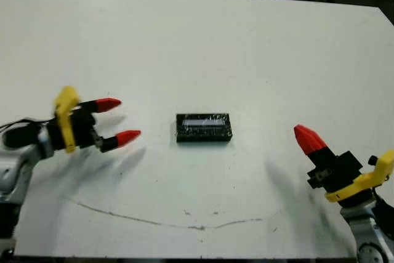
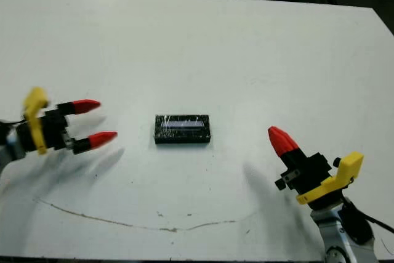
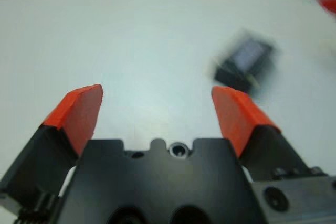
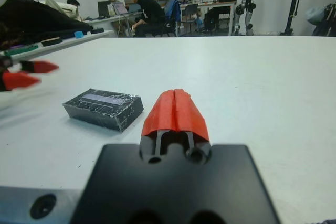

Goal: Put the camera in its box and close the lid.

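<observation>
box (image 1: 204, 128): mid-bench (image 1: 246, 47), lid on, long axis running left-right. left tool (image 1: 117, 121): fingers spread, nearer, off the box's left end. right tool (image 1: 306, 137): fingers pressed together, farther right, nearer the robot.

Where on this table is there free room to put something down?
Nearly everywhere. The far half beyond the closed box is bare, as are the gaps between it and the left gripper and right gripper. Nothing is crowded; only a thin brown line marks the near edge.

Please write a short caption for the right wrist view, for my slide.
Right gripper shut and empty, resting apart from the closed box, lid on, on the white table.
</observation>
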You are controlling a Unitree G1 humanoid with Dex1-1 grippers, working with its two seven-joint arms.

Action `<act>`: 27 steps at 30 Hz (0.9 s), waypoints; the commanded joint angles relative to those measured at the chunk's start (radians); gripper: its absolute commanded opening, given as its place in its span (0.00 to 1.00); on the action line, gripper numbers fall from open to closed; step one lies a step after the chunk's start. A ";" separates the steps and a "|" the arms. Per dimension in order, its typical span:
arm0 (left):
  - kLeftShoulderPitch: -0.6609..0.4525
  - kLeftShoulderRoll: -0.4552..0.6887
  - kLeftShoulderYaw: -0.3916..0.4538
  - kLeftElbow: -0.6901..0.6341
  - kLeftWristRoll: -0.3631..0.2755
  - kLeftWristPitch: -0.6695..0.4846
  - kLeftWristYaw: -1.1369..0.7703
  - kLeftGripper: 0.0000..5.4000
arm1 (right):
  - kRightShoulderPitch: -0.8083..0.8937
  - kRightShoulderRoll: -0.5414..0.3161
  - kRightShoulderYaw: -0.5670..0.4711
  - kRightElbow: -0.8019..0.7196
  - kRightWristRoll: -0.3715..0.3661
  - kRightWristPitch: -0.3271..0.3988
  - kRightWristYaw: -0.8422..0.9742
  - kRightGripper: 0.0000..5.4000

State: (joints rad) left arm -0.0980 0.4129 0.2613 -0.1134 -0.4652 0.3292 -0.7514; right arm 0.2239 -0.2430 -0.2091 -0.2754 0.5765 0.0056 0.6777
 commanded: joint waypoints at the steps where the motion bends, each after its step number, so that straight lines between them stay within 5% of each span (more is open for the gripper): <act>1: 0.098 -0.195 0.035 -0.104 -0.001 -0.132 0.200 0.87 | -0.001 0.018 -0.002 0.013 -0.021 -0.027 -0.032 0.00; 6: 0.184 -0.378 -0.025 -0.172 0.110 -0.400 0.356 0.73 | 0.002 0.111 0.018 -0.006 -0.167 -0.125 -0.192 0.00; 13: 0.272 -0.484 -0.137 -0.162 0.241 -0.654 0.443 0.53 | -0.016 0.156 0.047 0.026 -0.218 -0.136 -0.283 0.00; 27: 0.260 -0.464 -0.196 -0.060 0.277 -0.699 0.490 0.14 | -0.017 0.154 0.053 0.014 -0.205 -0.117 -0.328 0.00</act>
State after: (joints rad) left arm 0.1486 -0.0596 0.0725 -0.1978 -0.1900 -0.3587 -0.2673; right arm 0.2033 -0.0755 -0.1521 -0.2600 0.3627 -0.1266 0.3529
